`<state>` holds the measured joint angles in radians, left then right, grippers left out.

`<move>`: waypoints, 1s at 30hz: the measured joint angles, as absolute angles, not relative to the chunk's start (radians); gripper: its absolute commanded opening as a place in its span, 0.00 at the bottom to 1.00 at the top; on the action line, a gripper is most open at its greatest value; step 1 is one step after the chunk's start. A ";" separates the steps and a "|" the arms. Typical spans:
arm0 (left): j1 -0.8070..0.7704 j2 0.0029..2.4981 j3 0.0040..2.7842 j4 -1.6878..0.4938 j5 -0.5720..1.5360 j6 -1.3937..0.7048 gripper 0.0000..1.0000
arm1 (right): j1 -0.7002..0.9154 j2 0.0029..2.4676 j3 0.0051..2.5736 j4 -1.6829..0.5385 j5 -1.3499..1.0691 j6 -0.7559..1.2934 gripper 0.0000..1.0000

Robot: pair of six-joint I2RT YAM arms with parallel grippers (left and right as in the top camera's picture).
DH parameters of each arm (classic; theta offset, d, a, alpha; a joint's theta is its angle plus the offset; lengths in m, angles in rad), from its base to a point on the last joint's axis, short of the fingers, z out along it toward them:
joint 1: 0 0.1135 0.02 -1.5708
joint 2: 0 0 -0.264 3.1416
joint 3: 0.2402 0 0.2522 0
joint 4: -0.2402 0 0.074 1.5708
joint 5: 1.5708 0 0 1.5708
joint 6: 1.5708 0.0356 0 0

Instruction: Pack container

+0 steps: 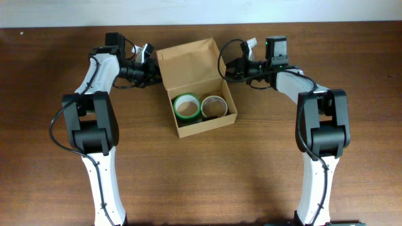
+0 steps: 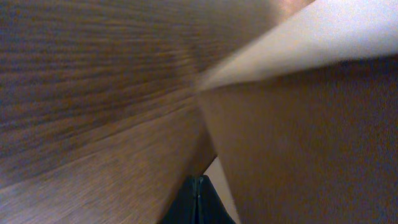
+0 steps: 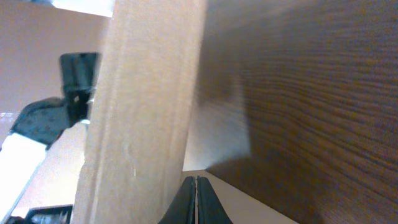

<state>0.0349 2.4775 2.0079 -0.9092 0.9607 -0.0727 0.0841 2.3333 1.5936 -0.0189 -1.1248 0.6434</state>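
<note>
The tan cardboard container (image 1: 207,127) stands open at the table's middle, its flap lid (image 1: 188,63) tilted up at the back. Inside lie a green tape roll (image 1: 186,107) and a pale tape roll (image 1: 214,107). My left gripper (image 1: 154,70) is at the lid's left edge. In the left wrist view its jaws (image 2: 199,180) are shut, with cardboard (image 2: 311,137) close on the right. My right gripper (image 1: 227,69) is at the lid's right edge. Its jaws (image 3: 197,180) are shut beside the cardboard edge (image 3: 143,112).
The brown wooden table (image 1: 352,188) runs all around the box. Both arms reach in from the front along the box's two sides. The left gripper's black body (image 3: 74,93) shows past the lid in the right wrist view.
</note>
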 measured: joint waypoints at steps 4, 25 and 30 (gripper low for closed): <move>0.033 2.479 2.008 -0.860 1.057 -0.076 0.02 | 0.083 2.333 1.594 0.048 -1.172 0.651 0.04; 0.031 2.421 2.190 -0.856 1.332 -0.077 0.02 | 0.080 2.324 1.726 0.169 -1.398 0.673 0.04; 0.029 2.342 2.196 -0.877 1.335 -0.077 0.01 | 0.080 2.293 1.802 0.218 -1.469 0.701 0.04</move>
<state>0.0292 2.3425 2.1960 -0.8768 1.3354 -0.0769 0.0803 2.2929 1.8023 0.2180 -1.4693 0.7010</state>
